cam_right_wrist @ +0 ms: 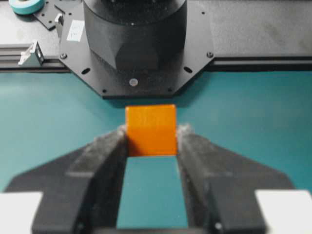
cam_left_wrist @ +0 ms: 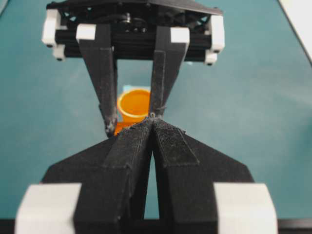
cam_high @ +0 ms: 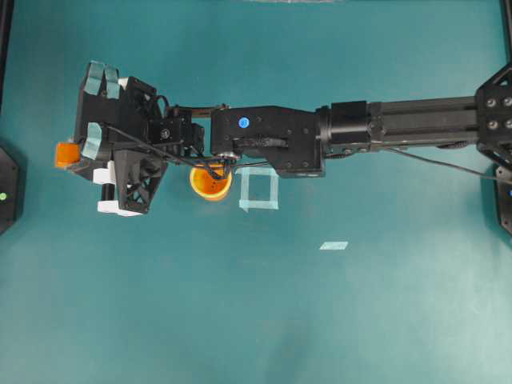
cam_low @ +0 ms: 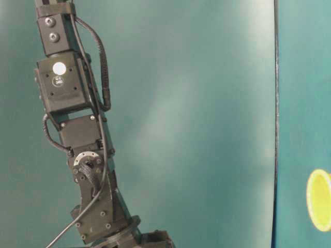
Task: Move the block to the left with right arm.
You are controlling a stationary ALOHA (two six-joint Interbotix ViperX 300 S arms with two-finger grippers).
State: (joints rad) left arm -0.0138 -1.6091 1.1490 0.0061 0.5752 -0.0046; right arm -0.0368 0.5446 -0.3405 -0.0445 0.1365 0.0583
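The block (cam_right_wrist: 151,129), a small orange cube, sits between the fingertips of my right gripper (cam_right_wrist: 151,135), and both fingers press its sides. From overhead the block (cam_high: 66,154) is at the far left of the table, at the end of the long right arm (cam_high: 272,136), which reaches across from the right. The block hangs well above the table. In the left wrist view my left gripper (cam_left_wrist: 152,121) is shut and empty, its tips meeting. Just past them a sliver of the block (cam_left_wrist: 119,127) shows between the right gripper's fingers (cam_left_wrist: 109,97).
A round orange cup (cam_high: 211,182) stands under the right arm's wrist, also seen as the cup (cam_left_wrist: 134,103) beyond the block. A taped square outline (cam_high: 259,190) and a small tape strip (cam_high: 334,246) mark the teal table. The left arm's black base (cam_right_wrist: 134,48) stands close ahead of the block.
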